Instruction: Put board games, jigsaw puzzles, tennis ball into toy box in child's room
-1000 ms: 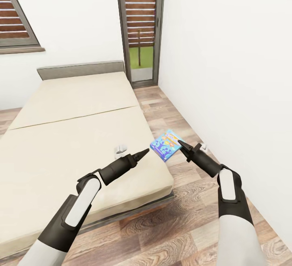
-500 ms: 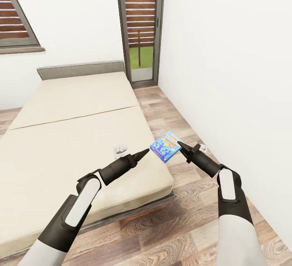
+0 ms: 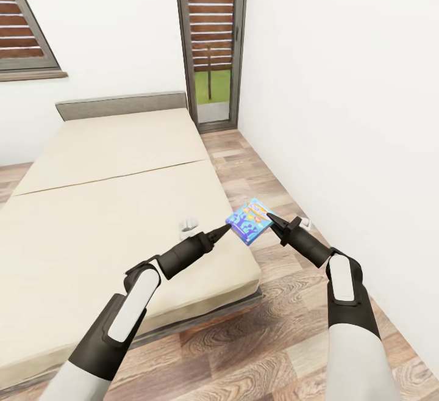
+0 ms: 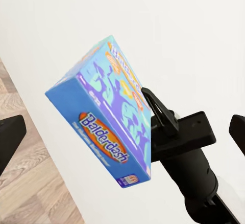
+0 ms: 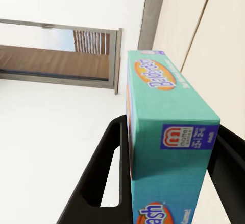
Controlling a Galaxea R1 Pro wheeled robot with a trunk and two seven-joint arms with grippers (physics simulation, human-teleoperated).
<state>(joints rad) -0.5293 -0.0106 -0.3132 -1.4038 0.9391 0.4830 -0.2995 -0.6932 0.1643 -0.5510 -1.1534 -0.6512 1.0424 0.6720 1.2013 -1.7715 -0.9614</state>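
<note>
A blue Balderdash board game box point(image 3: 249, 220) hangs in the air just past the bed's right edge, tilted, with my right gripper point(image 3: 270, 218) shut on its right side. In the right wrist view the box point(image 5: 168, 132) sits clamped between the two black fingers point(image 5: 102, 178). The tip of my left gripper point(image 3: 227, 227) is at the box's left corner, above the mattress edge. The left wrist view faces the box point(image 4: 107, 116) and the right gripper point(image 4: 178, 137) holding it, with its own fingers point(image 4: 11, 137) spread wide at the picture's sides, so it is open.
A wide beige bed point(image 3: 110, 205) lies under and to the left of my arms. A white wall point(image 3: 366, 114) runs close on the right. A glazed door point(image 3: 210, 41) stands beyond the wooden floor strip point(image 3: 244, 163).
My left arm has moved right across the mattress, bringing its tip up to the box's corner. The right gripper and the box have barely moved.
</note>
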